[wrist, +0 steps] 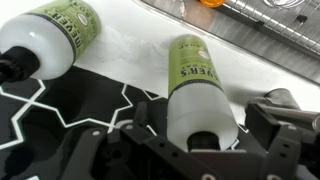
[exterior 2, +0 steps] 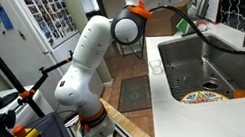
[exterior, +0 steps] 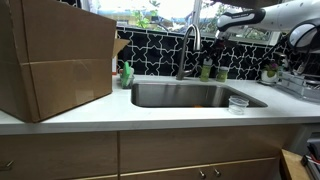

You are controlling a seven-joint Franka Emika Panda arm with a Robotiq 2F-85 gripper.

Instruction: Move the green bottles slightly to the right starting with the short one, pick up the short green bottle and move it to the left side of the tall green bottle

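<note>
Two small green bottles stand on the counter behind the sink, right of the faucet, one (exterior: 205,69) a little taller than its neighbour (exterior: 222,72). In the wrist view both show green labels and pale shoulders; I cannot tell which is the short one. One bottle (wrist: 195,85) lies between my gripper's (wrist: 205,118) fingers, and the second bottle (wrist: 45,40) is at the upper left. The fingers stand apart from the bottle's sides, so the gripper is open. In an exterior view the gripper (exterior: 214,36) hangs just above the pair.
A faucet (exterior: 190,50) rises next to the bottles. A bright green pointed object (exterior: 127,73) stands by a large cardboard box (exterior: 55,60). A clear cup (exterior: 238,103) sits on the sink's (exterior: 185,96) front edge. A dish rack (exterior: 300,80) is at the right.
</note>
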